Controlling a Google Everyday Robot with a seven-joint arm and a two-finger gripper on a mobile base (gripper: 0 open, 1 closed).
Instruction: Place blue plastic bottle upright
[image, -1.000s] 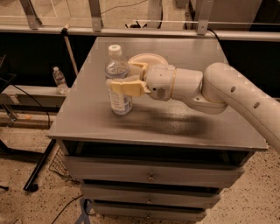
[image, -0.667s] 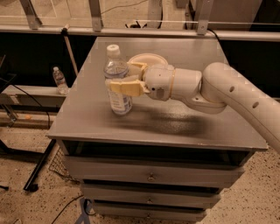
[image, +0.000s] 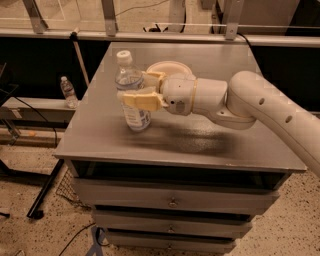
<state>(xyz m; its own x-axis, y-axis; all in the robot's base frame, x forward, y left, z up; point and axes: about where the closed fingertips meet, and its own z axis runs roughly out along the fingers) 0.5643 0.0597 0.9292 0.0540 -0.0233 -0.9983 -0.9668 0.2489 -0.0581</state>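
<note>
The blue plastic bottle is clear with a white cap and a pale blue-and-white label. It leans a little to the left on the grey table, near its left side. My gripper reaches in from the right. Its two cream fingers sit on either side of the bottle's middle. The bottle's base rests on the tabletop.
A white bowl sits just behind the gripper on the table. A small clear water bottle stands on a low shelf to the left, off the table. The table has drawers below. Metal rails run along the back.
The arm and the bottle have stayed in nearly the same place. The bottle has tipped a little to the left.
</note>
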